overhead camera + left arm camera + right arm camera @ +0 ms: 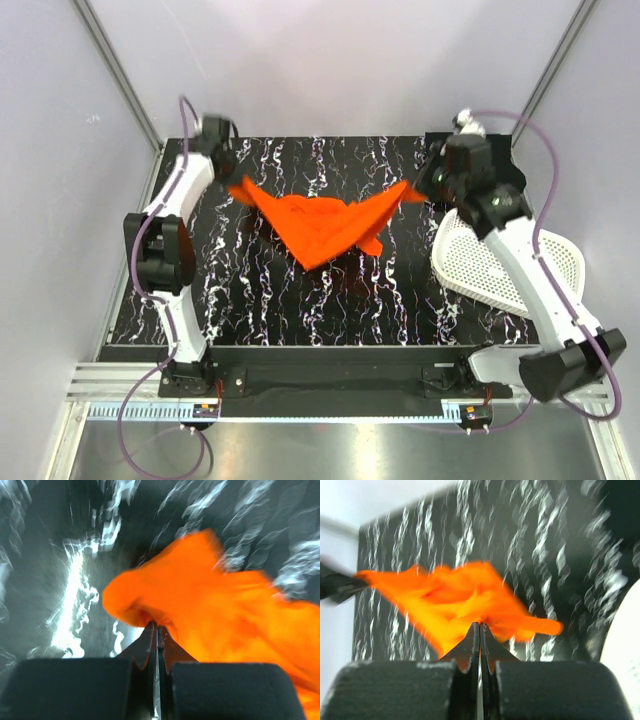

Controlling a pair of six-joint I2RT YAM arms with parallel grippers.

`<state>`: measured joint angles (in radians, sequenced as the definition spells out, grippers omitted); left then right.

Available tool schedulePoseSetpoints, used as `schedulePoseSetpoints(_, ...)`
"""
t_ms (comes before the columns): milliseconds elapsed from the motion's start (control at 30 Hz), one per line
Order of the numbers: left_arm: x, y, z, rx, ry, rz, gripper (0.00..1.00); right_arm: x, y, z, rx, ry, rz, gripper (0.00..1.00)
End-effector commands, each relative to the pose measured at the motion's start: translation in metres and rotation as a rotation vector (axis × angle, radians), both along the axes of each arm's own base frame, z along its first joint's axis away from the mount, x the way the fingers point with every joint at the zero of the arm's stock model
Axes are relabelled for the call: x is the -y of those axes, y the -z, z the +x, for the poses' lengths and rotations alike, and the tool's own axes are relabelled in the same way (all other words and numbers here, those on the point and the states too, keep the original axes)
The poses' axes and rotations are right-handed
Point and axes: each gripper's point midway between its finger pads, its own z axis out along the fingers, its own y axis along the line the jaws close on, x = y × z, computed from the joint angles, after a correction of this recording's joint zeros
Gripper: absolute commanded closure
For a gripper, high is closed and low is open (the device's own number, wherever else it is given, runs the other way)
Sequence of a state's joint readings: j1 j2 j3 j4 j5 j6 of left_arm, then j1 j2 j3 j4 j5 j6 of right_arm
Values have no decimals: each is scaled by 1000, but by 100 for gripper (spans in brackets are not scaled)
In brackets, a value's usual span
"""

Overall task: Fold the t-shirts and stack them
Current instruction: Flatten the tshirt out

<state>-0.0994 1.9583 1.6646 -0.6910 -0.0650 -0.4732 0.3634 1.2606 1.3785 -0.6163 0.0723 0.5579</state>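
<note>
Top external: orange t-shirt [325,225] hangs stretched | wrist views: both jaws pinch its cloth

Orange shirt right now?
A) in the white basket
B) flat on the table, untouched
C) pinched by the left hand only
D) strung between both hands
D: the left hand and the right hand each pinch an end of the orange shirt, which sags between them. Both wrist views show jaws shut on orange fabric.
</note>
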Motion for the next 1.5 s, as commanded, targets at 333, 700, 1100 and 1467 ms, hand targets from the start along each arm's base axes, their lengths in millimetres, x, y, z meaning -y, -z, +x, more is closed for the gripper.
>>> schedulePoseSetpoints(333, -1, -227, 21, 371, 90, -96, 100, 71, -148, 105, 183, 208, -71, 100)
schedulePoseSetpoints(700, 19, -62, -51, 3, 255, -169, 100, 37, 50, -15, -252, 2, -6, 100)
schedulePoseSetpoints(1100, 26, -69, -68, 20, 259, -219, 100, 54, 119, -34, -337, 127, -51, 85)
schedulePoseSetpoints(1467, 7, -33, -158, 17, 147, -142, 100, -1, 102, -25, -341, 149, -43, 60)
